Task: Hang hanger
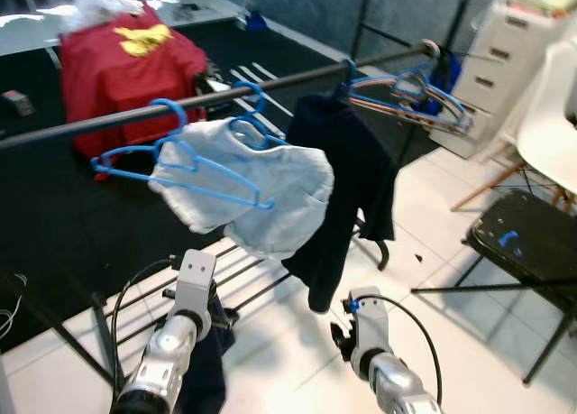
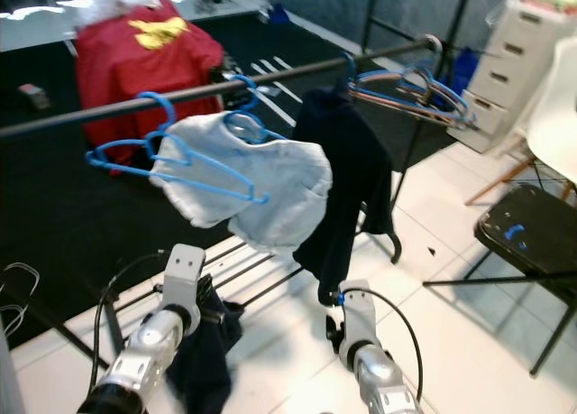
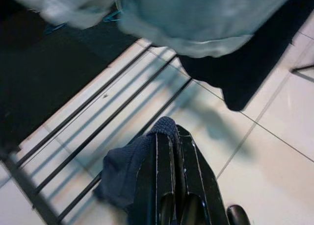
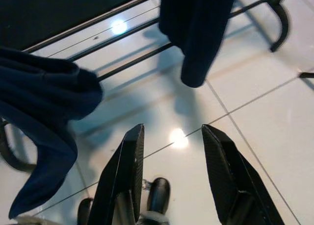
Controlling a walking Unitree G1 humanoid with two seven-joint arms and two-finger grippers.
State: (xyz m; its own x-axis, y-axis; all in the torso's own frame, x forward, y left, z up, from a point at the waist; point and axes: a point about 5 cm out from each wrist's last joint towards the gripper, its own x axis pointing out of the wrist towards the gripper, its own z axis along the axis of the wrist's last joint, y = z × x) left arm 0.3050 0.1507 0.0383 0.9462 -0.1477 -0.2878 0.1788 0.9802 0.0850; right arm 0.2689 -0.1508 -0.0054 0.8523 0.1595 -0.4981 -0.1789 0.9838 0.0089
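Our left end effector [image 3: 169,151] is clamped on a dark blue garment [image 3: 125,171], low over the tiled floor [image 4: 265,102]. Our right end effector [image 4: 171,137], fingers spread wide and empty, hangs beside it. Above both, blue hangers [image 1: 194,161] hook the black rail [image 1: 108,121].
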